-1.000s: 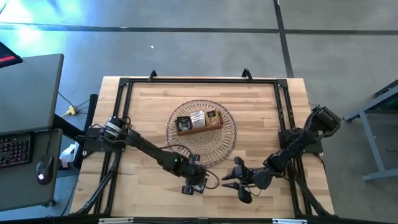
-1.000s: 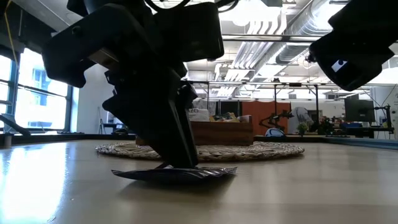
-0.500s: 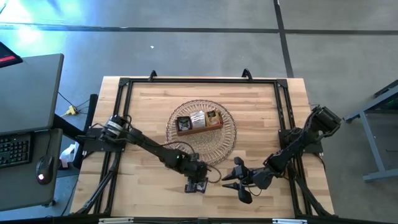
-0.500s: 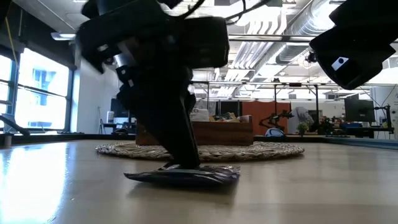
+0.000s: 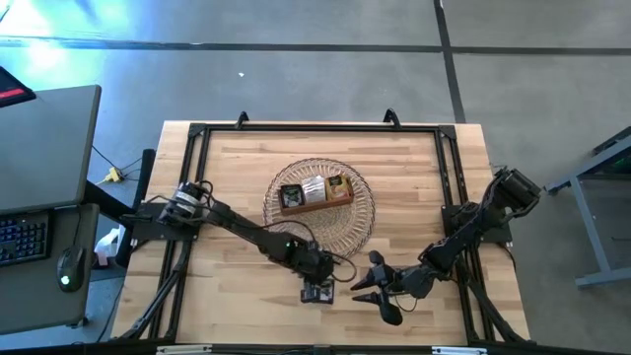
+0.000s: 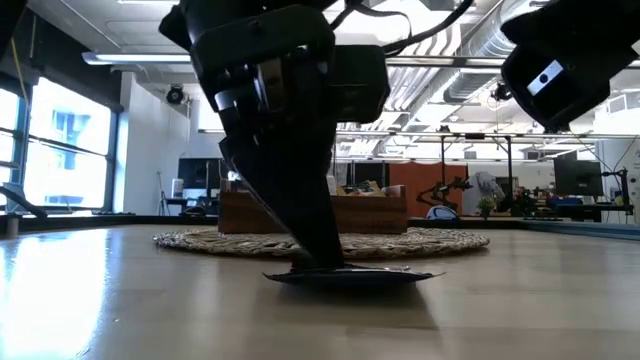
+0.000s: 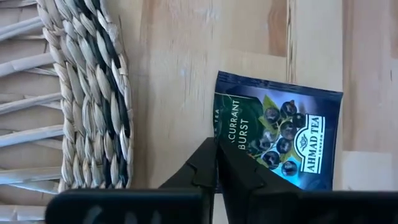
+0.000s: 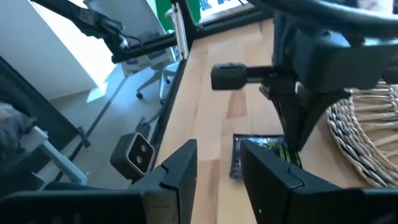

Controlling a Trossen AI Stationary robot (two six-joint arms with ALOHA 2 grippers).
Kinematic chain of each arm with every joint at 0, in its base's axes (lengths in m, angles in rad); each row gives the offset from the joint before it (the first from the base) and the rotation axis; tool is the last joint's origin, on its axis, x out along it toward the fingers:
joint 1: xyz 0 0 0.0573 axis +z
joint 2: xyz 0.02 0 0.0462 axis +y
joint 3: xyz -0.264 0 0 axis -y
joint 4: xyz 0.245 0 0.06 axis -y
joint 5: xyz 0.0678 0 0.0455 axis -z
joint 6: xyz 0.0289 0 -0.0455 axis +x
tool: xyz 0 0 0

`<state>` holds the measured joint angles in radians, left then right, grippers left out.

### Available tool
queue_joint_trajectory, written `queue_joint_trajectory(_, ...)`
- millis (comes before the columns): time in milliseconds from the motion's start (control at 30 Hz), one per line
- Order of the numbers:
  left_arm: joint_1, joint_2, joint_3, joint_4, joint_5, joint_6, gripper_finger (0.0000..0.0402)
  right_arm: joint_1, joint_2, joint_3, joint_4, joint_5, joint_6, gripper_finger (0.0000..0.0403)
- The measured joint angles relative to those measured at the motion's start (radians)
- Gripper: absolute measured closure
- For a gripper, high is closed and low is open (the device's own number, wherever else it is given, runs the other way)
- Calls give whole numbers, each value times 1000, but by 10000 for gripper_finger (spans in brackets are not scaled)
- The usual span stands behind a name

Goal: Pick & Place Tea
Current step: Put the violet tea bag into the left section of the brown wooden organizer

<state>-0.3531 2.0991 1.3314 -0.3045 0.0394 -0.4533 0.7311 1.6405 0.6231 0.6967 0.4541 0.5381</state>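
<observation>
Left wrist view: left claw (image 7: 216, 163) pinched shut on dark tea sachet (image 7: 283, 140) edge.

Grey concrete floor (image 5: 296, 59) around the wooden table (image 5: 237, 168), crossed by dark seam lines; dark desk (image 5: 44, 148) to one side carrying a keyboard (image 5: 22, 237) and mouse (image 5: 67, 283). Beyond the tabletop, open office space: tall bright windows (image 6: 55, 150), exposed ceiling ducts (image 6: 440, 40) with strip lights, an orange wall (image 6: 415, 185), monitors (image 6: 575, 178) on distant desks. Wheeled office chair (image 8: 149, 84) on pale floor near bright glazing.
</observation>
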Motion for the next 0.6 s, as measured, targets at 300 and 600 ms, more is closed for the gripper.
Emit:
queue_joint_trajectory(300, -1, 12, 152, -89, 40, 65, 400, 2, 0, 0, 11, 0, 3, 285)
queue_joint_trajectory(600, 0, 7, 263, -449, -140, 4, 401, 2, 0, 0, 10, -1, 3, 285)
